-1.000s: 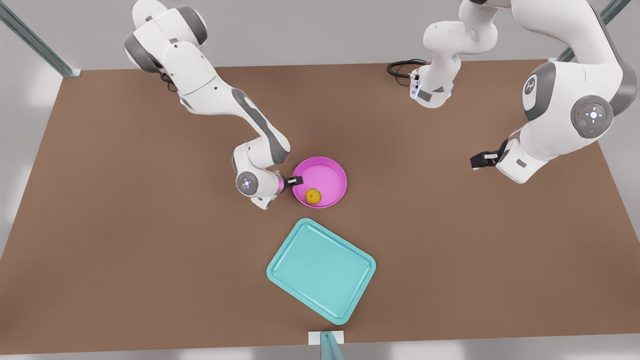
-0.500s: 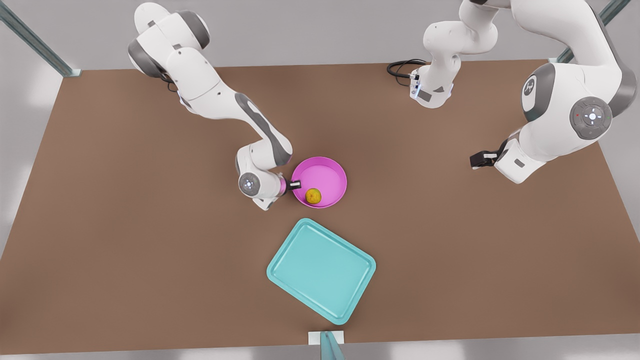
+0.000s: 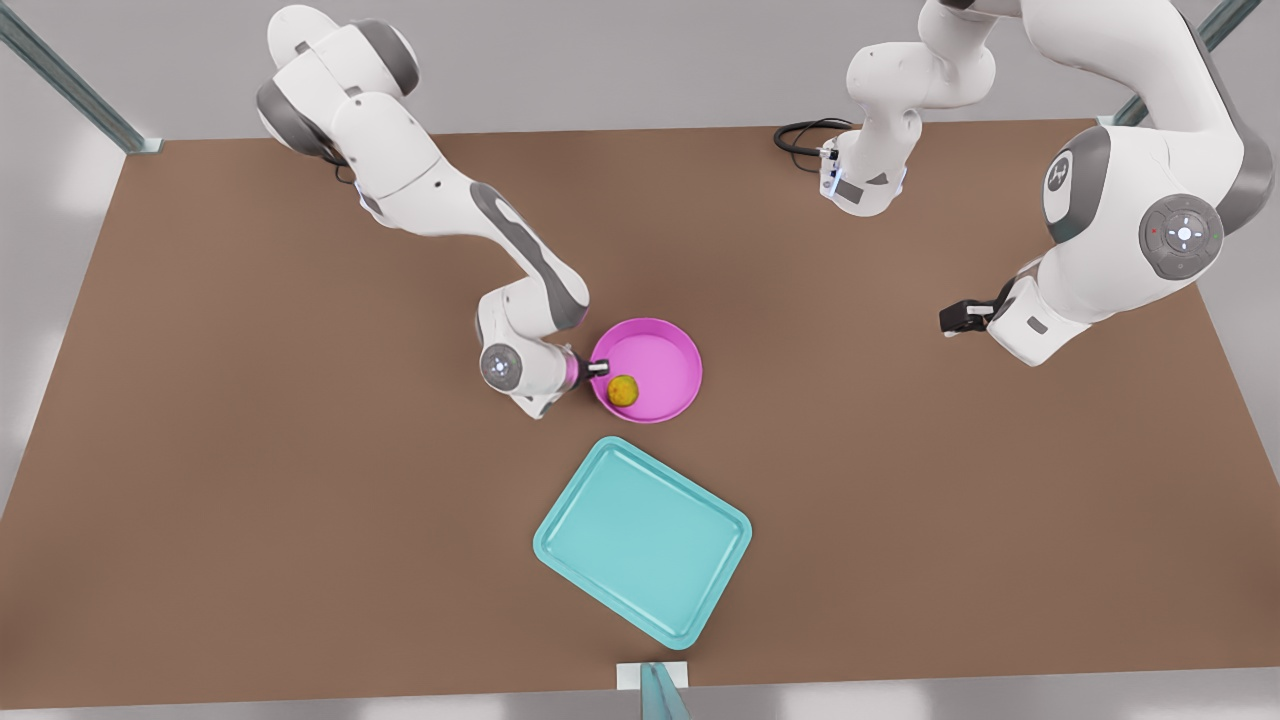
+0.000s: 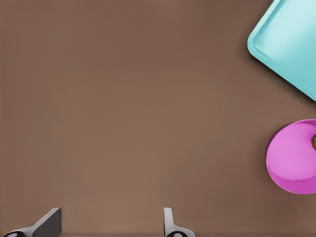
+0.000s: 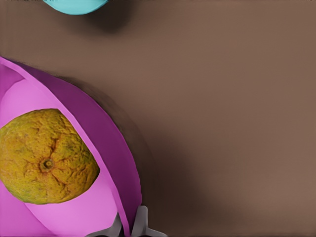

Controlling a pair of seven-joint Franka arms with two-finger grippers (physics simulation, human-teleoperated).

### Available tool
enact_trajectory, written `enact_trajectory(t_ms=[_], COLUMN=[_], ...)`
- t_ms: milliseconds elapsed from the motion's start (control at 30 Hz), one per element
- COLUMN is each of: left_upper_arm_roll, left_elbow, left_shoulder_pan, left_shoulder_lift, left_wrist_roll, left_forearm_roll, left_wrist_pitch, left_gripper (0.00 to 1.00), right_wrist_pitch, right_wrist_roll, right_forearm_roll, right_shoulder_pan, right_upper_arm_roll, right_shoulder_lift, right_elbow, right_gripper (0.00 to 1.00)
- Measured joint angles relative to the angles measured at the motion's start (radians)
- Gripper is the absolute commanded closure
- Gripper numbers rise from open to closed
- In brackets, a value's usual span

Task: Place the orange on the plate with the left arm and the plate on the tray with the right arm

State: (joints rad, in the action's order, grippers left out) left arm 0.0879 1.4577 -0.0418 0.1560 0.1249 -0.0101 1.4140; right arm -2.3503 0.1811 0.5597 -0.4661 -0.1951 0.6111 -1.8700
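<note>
Plate (image 3: 648, 370): pink, round, on the brown table (image 3: 250, 450). It is taken as the landmark below. Whether it is resting flat or lifted cannot be told.

Orange (image 3: 623, 390): lying inside the plate, against the rim on the side nearest the right gripper. In the right wrist view its stem dimple (image 5: 47, 164) is turned toward the camera.

Tray (image 3: 642, 541): teal, rectangular, set near the plate but apart from it, on the side toward the front view's lower edge. It is laid askew to the table edges, its long axis running from the front view's upper left to lower right.

Right gripper (image 3: 597, 367): clamped on the plate's rim at the front view's left side; in the right wrist view one finger (image 5: 140, 224) is seen on each face of the rim wall.

Left gripper (image 3: 955, 318): held well apart from the plate, toward the front view's right, over bare table. Its fingers (image 4: 170, 224) are spread wide with nothing between them.
</note>
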Motion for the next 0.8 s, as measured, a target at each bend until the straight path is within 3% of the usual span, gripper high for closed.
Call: enact_trajectory(t_ms=[200,367,567,800], left_upper_arm_roll=[0.001,0.000,0.000,-0.001], left_elbow=[-0.001,-0.001,-0.001,-0.001], left_shoulder_pan=[0.000,0.000,0.000,0.008], left_shoulder_lift=[0.002,0.001,0.003,0.015], left_wrist_roll=[-0.005,-0.007,-0.009,-0.011], left_forearm_roll=[0.000,0.000,0.000,0.000], left_wrist_pitch=[0.000,0.000,-0.001,-0.001], left_gripper=[0.00,0.00,0.00,0.00], right_wrist_pitch=[0.009,0.094,0.257,0.289], right_wrist_roll=[0.004,0.009,0.011,0.003], right_forearm_roll=[0.037,0.043,0.028,0.012], right_shoulder_pan=[0.043,0.139,0.220,0.203], right_upper_arm_roll=[-0.014,-0.013,0.001,0.003], right_shoulder_lift=[-0.010,0.072,0.323,0.426], right_elbow=[0.085,0.340,0.782,0.862], right_gripper=[0.79,0.79,0.79,0.79])
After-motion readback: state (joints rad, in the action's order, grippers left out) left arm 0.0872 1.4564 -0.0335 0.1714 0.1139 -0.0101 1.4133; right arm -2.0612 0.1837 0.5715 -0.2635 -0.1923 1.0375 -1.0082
